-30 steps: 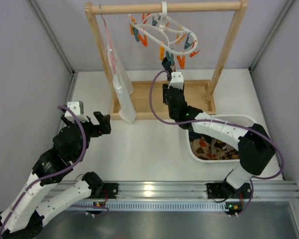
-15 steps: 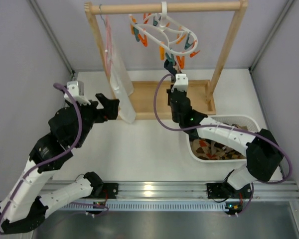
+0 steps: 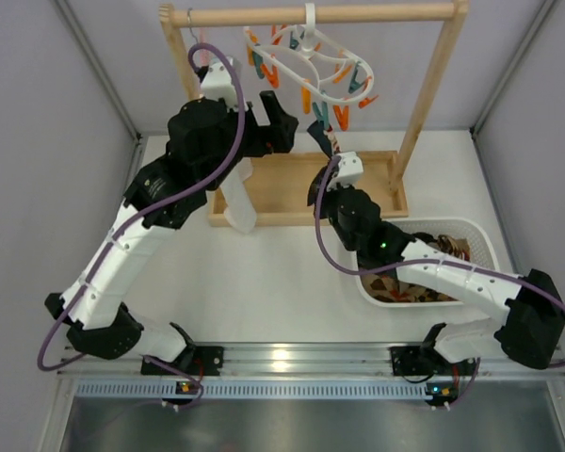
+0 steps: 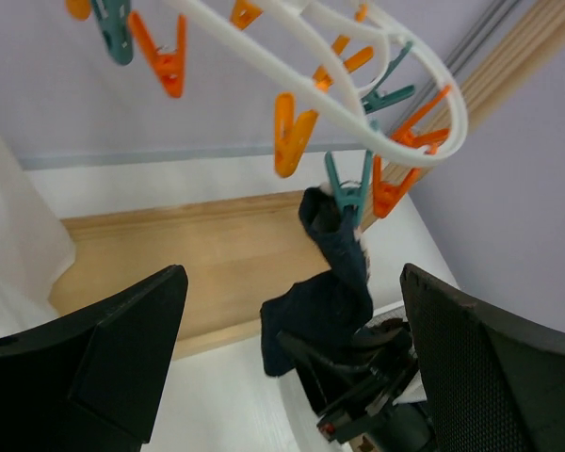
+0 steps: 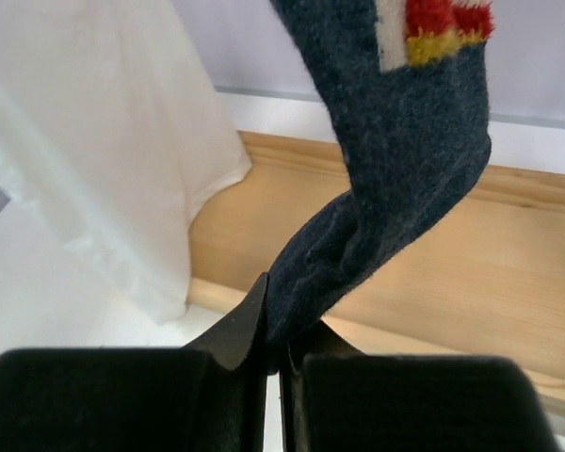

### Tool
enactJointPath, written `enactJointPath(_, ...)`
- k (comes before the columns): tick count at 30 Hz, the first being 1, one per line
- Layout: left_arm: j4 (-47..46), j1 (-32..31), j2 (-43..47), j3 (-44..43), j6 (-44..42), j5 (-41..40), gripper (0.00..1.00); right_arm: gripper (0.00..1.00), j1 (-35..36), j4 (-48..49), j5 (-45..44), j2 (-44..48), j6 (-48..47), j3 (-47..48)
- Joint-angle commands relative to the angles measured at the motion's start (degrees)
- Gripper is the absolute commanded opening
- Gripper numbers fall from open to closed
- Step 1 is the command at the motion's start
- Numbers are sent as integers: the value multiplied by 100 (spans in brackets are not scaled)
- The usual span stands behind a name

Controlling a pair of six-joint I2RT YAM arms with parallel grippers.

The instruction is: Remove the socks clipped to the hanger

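The right tool [image 5: 279,350] is clamped on the low end of the navy sock [image 4: 337,275], which hangs from a teal pin [image 4: 347,188] on the hanger [image 4: 358,118]. The left tool [image 3: 281,127], fingers apart, hovers beside the hanger.

The left arm [image 3: 120,256] and right arm [image 3: 452,273] wore white shells between black joint housings, a purple cable [image 3: 236,102] looping along each. The left gripper [image 4: 289,282] had broad matte-black fingers [image 4: 494,367], one finely dotted.

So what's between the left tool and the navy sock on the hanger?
Nothing but air. The left wrist view shows the navy sock hanging ahead of the open left tool, unobstructed.
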State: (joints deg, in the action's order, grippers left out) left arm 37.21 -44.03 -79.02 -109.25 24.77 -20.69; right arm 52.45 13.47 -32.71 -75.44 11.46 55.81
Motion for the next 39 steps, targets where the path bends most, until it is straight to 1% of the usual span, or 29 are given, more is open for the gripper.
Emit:
enactJointPath(1, -328, -27, -306, -762, -368, 443, 98, 0, 82, -125, 774, 451, 347, -105)
enactJointPath(3, -355, -27, -631, -1122, -412, 617, 98, 0, 82, -187, 1046, 556, 392, -106)
enactJointPath(7, -355, -27, -1053, -1476, -272, 882, 98, 0, 73, -416, 1310, 714, 453, -53)
enactJointPath(9, -390, -27, -1238, -1564, -263, 961, 96, 0, 73, -468, 1425, 846, 506, -70)
enactJointPath(14, -583, -27, -1510, -1573, -394, 1136, 92, 0, 82, -469, 1688, 1075, 681, -202)
enactJointPath(15, -636, -27, -1528, -1547, -429, 1163, 90, 0, 64, -477, 1715, 1101, 682, -220)
enactJointPath(17, -706, -27, -1572, -1529, -517, 1216, 84, 0, 64, -530, 1837, 1119, 682, -220)
enactJointPath(21, -856, -18, -1651, -1538, -632, 1234, 77, 0, 38, -556, 2005, 1233, 761, -220)
enactJointPath(26, -856, 26, -1739, -1476, -728, 1172, 76, 0, 29, -583, 2172, 1365, 778, -264)
enactJointPath(33, -856, 219, -1906, -1538, -772, 1480, 71, 0, 20, -662, 2357, 1488, 743, -237)
enactJointPath(39, -891, 290, -2012, -1582, -825, 1576, 70, 0, 11, -688, 2401, 1585, 743, -229)
